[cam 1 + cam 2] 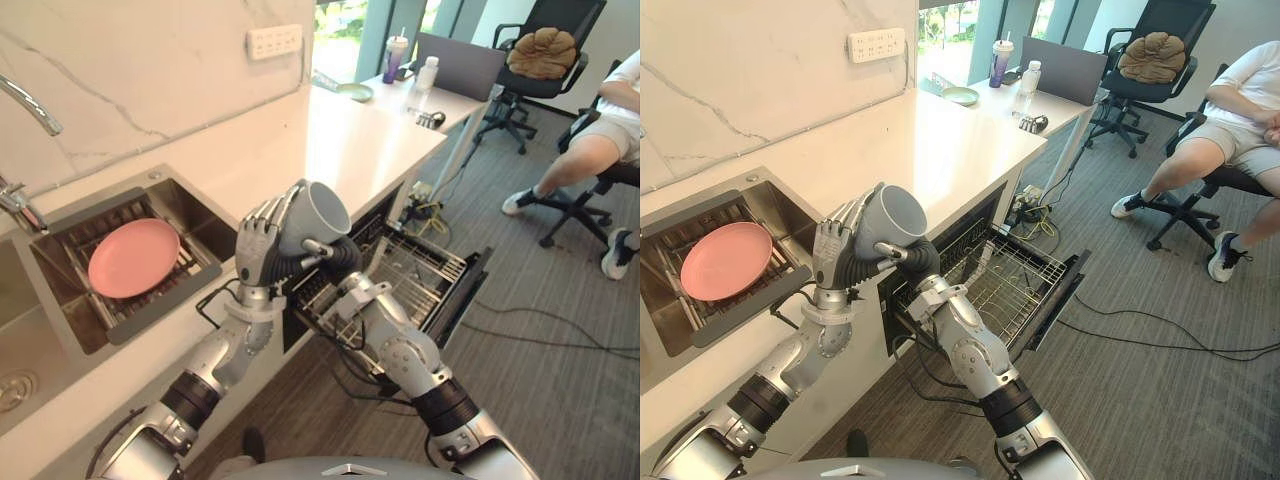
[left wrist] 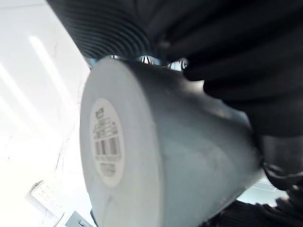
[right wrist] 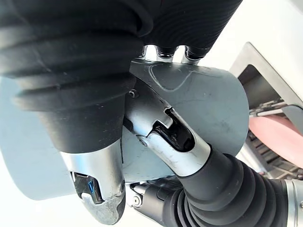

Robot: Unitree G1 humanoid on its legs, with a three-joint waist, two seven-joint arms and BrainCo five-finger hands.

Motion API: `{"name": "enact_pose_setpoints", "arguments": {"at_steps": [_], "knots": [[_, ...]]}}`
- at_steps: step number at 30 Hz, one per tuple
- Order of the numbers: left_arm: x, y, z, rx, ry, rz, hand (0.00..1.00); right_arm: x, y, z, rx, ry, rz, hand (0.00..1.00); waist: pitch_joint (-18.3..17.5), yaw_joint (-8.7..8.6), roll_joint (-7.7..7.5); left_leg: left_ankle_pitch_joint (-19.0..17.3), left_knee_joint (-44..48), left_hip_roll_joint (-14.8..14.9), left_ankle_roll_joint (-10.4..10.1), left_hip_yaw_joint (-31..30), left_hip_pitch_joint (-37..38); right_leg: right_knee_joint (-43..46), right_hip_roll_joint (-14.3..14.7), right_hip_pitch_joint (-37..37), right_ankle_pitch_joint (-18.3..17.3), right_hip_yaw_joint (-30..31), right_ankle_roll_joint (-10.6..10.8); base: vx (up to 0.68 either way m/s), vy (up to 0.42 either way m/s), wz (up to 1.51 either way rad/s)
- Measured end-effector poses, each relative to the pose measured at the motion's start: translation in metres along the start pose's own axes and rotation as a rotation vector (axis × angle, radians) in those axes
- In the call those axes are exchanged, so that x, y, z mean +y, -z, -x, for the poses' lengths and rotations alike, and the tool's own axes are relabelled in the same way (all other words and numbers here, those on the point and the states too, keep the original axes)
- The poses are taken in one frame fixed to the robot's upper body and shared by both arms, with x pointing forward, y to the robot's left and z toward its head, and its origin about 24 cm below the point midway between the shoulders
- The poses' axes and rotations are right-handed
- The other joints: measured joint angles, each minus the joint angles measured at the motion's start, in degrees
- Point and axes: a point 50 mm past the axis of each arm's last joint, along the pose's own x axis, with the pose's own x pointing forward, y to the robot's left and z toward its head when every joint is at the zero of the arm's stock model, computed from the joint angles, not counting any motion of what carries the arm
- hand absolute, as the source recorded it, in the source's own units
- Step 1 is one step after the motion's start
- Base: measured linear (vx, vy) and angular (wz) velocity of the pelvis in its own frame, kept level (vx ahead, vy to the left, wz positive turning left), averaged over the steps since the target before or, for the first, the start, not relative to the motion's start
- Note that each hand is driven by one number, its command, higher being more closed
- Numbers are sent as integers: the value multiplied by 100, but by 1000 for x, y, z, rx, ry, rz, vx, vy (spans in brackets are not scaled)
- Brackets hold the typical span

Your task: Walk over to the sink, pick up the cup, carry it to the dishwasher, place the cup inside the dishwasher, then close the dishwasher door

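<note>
While the left hand [image 1: 258, 248] curls its fingers against its side and the right hand [image 1: 338, 260] grips from beneath, the grey cup [image 1: 322, 212] hangs tilted at frame centre, above the open dishwasher [image 1: 405, 285]; a pink plate [image 1: 133, 257] lies centre-left.

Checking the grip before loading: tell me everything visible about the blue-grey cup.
The matte blue-grey cup looks plastic or ceramic, seemingly empty, tilted with its mouth up and away. A white barcode sticker sits on its base. It hangs by the white counter's front edge, clasped between the left hand and right hand.
</note>
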Motion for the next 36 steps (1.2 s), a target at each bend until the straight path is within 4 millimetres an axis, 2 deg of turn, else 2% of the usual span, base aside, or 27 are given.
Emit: {"name": "enact_pose_setpoints", "arguments": {"at_steps": [5,13,14,22,31,32,36], "knots": [[3,-1,-5,3,-18,8,100,4,-3,-4,-24,-4,4,0,-2,-8,2,19,1,-13,-6,-2,2,17,14,-10,1,-6,-3,0,0,0],[11,-14,-18,-14,-89,45,100,19,-16,-5,-188,-12,-27,0,-4,-19,7,43,0,-29,-22,-12,6,121,-9,-44,-19,-15,15,-1,0,0],[11,-15,-19,-15,-95,49,100,20,-17,-6,-202,-12,-35,100,-4,-20,8,46,0,-31,-26,-17,6,133,-12,-47,-21,-17,16,0,0,0],[13,-20,-24,-10,-145,64,100,27,-24,-6,-265,-11,-23,100,-83,-11,134,48,-1,-66,-30,-47,9,169,-65,-58,-20,-15,16,0,0,0],[14,-22,-24,-18,-169,67,100,29,-22,-6,-276,-32,-116,100,-104,12,168,51,-2,-63,-33,-70,9,169,-58,-58,-20,-16,17,0,0,0],[13,-22,-24,-18,-168,68,0,29,-22,-5,-277,-31,-123,100,-106,19,173,49,-1,-53,-32,-79,8,157,-55,-47,-19,-16,15,0,0,0],[7,-30,-17,-59,-134,114,0,23,-25,-5,-338,-8,-144,100,-107,87,175,53,-1,-23,-37,-157,-1,134,-31,-32,-11,-14,3,4,-6,2]]}}
